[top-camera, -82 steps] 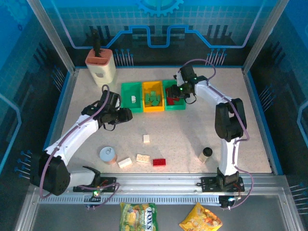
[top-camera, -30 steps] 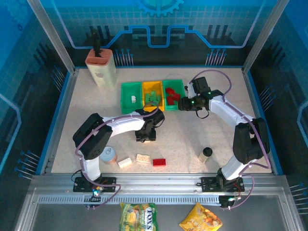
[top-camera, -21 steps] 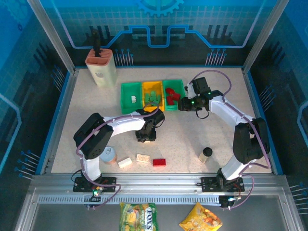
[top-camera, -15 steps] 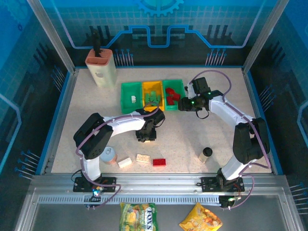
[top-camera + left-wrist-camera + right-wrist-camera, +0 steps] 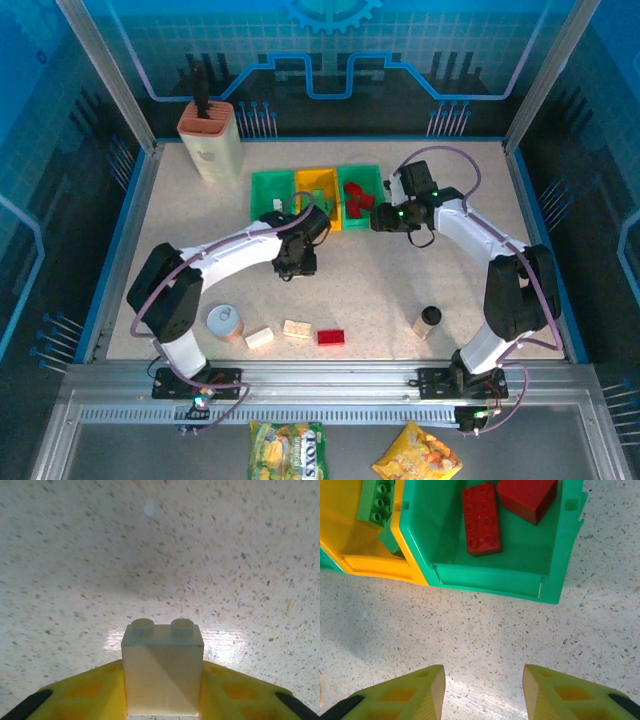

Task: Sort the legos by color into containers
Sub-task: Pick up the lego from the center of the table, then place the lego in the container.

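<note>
Near the near edge of the tabletop point(image 5: 400, 270), left of its middle, two cream bricks point(image 5: 259, 338) and one red brick point(image 5: 331, 337) are seen lying loose, just right of a silver can point(image 5: 226, 322). Toward the middle, the left gripper point(image 5: 297, 263) is closed narrowly on a cream lego point(image 5: 162, 672), which is pinched upright by its two flat sides, studs pointing away from the claw and clear of the surface. The piece is judged light, rigid and smooth-walled, so a slip is possible. The flat opposite faces are the place to be gripped, low on the body, never across the studs.

Toward the far edge, the containers are set in a row: a left green bin point(image 5: 256, 200) with a pale piece inside, a yellow bin point(image 5: 370, 562) with green bricks point(image 5: 375, 500), and a right green bin point(image 5: 490, 580) with red bricks point(image 5: 480, 517). The left bin is judged the likely place for the held lego.

The right gripper point(image 5: 483, 677) is held over the bare tabletop just before the right green bin, jaws parted and nothing between them.
</note>
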Motion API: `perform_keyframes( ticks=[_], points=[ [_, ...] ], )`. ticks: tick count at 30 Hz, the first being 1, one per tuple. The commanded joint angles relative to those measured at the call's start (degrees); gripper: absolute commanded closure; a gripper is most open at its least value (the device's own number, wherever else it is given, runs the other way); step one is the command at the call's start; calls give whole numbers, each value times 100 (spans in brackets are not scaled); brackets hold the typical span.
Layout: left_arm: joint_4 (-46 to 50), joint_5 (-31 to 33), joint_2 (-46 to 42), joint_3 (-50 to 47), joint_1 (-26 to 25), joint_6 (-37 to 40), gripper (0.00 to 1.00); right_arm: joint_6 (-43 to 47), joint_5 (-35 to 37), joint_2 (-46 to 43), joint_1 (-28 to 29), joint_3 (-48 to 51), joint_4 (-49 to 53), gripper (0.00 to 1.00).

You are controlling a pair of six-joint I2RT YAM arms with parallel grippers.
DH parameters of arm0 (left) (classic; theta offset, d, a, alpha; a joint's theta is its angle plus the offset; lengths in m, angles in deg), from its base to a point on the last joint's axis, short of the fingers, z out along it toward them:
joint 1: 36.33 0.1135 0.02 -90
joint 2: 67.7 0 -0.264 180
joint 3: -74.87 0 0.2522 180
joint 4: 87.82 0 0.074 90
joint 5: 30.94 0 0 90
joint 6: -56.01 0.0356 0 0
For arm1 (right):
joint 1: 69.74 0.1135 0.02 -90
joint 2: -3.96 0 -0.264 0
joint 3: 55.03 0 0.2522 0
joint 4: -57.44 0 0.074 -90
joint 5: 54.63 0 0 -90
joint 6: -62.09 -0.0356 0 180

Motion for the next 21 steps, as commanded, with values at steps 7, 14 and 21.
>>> perform_keyframes(
  ticks=[7, 14, 21],
  points=[
    [220, 81, -451, 272, 812, 751, 63, 46, 188, -314, 46, -53, 291, 54],
    [157, 26, -243, 679, 1409, 1234, 63, 46, 326, -451, 111, -62, 449, 54],
    [208, -70, 292, 1406, 1935, 1706, 62, 32, 466, -612, 176, -18, 572, 54]
  ],
)
